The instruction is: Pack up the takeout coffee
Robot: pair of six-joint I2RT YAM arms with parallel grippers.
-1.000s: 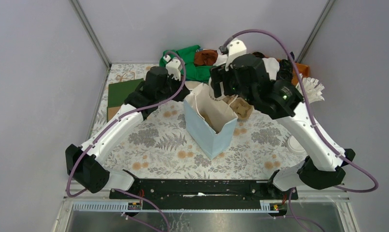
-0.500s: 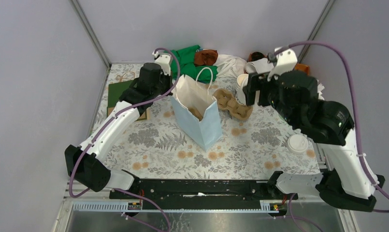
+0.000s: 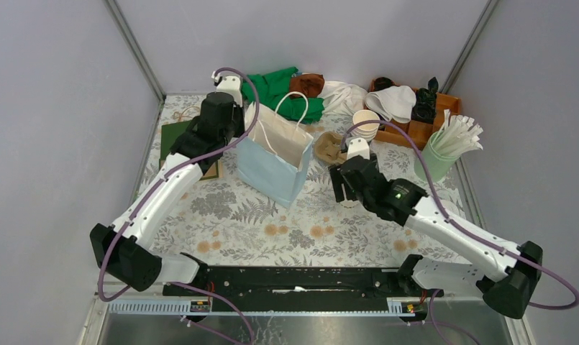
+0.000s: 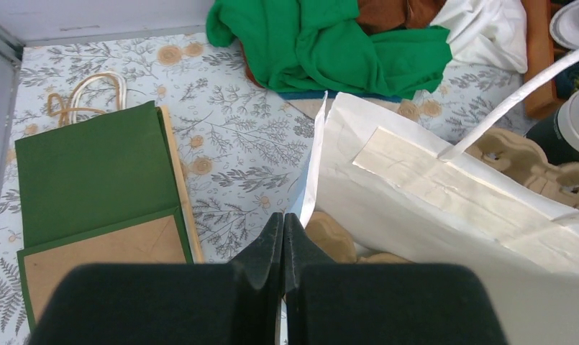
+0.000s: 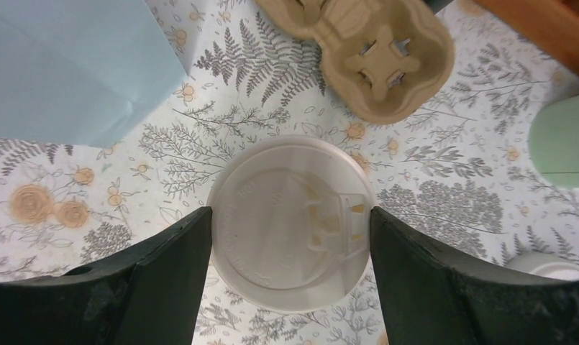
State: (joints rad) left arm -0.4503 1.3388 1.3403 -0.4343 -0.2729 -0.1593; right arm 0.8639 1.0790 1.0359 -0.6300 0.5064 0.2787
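Inventory as I logged it from the remote station, largest item first.

1. Worktop (image 3: 221,215), covered in a fern-and-flower print cloth. It carried everything below.
2. Pale blue paper carrier bag (image 3: 268,169) with white cord handles, standing open left of centre. I had the left hand (image 4: 283,228) at its rim, fingers pressed together on the white edge of the paper.
3. Crumpled green cloth (image 4: 322,43), at the far edge behind the bag. A bunched white cloth (image 3: 344,97) lay just beside it on the right.
4. Flat dark green paper bag (image 4: 92,180), lying folded to the left of the blue one, with twine handles at its far end.
5. Brown wooden box (image 3: 408,134), in the far right corner.
6. Mint green tub (image 3: 431,164), near that box and holding a fan of white sticks (image 3: 459,133).
7. Brown moulded pulp cup tray (image 5: 372,57), lying flat just right of the blue bag.
8. Stack of lidless cream-rimmed paper cups (image 3: 365,122), upright just behind the tray.
9. Small takeout coffee cup with a white round lid (image 5: 272,208), outside and right of the blue bag, on the near side of the pulp tray. Only its lid showed from the wrist. The right hand (image 5: 291,226) gripped it from above, fingers set wide with one against each side of the lid. I could not tell whether its base rested on the worktop.
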